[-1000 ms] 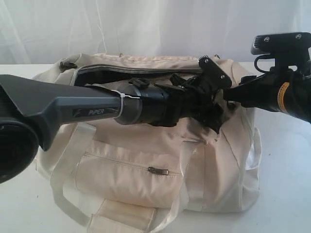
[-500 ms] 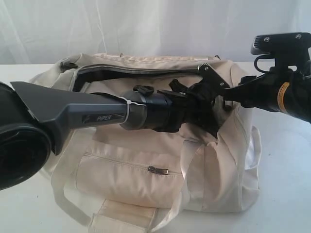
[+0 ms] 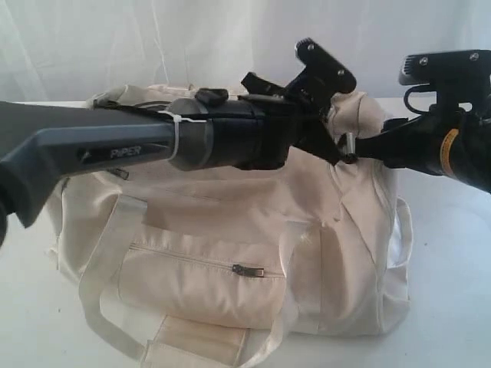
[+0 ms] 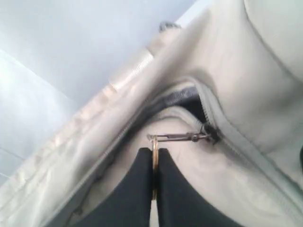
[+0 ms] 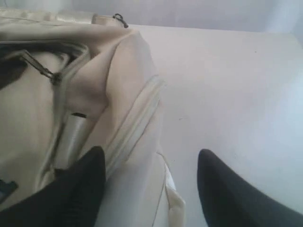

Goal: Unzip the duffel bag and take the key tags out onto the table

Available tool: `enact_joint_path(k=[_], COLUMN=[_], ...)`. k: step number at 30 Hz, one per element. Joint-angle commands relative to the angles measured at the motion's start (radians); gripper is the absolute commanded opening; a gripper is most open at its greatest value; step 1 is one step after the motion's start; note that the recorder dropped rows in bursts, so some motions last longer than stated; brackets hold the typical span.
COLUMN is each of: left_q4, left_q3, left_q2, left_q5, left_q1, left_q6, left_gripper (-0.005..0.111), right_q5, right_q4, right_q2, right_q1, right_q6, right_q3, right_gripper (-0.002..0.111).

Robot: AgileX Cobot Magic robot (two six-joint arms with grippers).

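Exterior view: left gripper (image 4: 152,166) risen, pinching zipper pull ring (image 4: 155,144); right gripper (image 5: 150,155) gaping, empty.

White curtain (image 3: 153,38) w/ faint vertical folds fills bkgd behind.

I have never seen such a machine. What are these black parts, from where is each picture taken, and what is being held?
These are two robot arms, each ending in a two-fingered gripper. One picture looks from outside at the cream duffel bag on the white table. The other two come from cameras on the wrists. The left gripper is shut on the metal zipper pull of the bag's partly open top. The right gripper is open at the bag's end. No key tags are visible.
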Motion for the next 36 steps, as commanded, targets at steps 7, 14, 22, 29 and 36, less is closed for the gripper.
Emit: enact_joint_path(k=[7, 14, 22, 29, 36], left_q4=[-0.021, -0.021, -0.021, -0.021, -0.021], left_q3=[0.031, 0.137, 0.269, 0.364, 0.473], left_q2=[-0.102, -0.161, -0.258, -0.341, -0.425], left_q5=[-0.079, -0.138, -0.149, -0.262, -0.478], left_q1=[-0.116, -0.182, -0.261, -0.354, -0.447], left_q6=[0.153, 0.153, 0.129, 0.112, 0.099], left_gripper=[0.000, 0.000, 0.000, 0.000, 0.000], right_q5=[0.051, 0.046, 0.187, 0.215, 0.205], right_q4=[0.007, 0.012, 0.010, 0.010, 0.016], right_q2=[0.040, 0.141, 0.190, 0.190, 0.190], right_q1=[-0.003, -0.003, -0.003, -0.005, -0.035], right_q6=[-0.002, 0.001, -0.048, -0.048, -0.048], right_q3=[-0.046, -0.135, -0.171, -0.171, -0.171], right_gripper=[0.054, 0.054, 0.054, 0.054, 0.054])
